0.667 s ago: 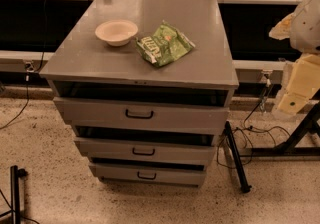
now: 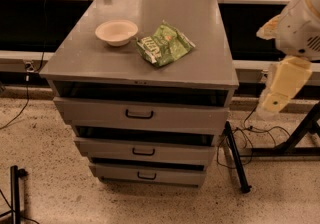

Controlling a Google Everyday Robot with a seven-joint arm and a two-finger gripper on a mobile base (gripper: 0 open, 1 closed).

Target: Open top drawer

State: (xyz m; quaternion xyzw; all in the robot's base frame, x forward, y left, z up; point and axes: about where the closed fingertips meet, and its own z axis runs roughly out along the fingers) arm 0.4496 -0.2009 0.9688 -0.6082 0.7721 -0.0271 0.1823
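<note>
On the table (image 2: 95, 65), a bowl (image 2: 116, 32) sat just left of a bag (image 2: 165, 44). Below them the top drawer (image 2: 95, 110) lay above the middle drawer (image 2: 175, 152), with the bottom drawer (image 2: 120, 172) lowest. The end effector (image 2: 274, 102) hung right of the table, apart from it.

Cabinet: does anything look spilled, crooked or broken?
Nothing stands out. The white bowl sits upright beside the green chip bag, the top drawer looks intact, and the end effector hangs right of the cabinet.
</note>
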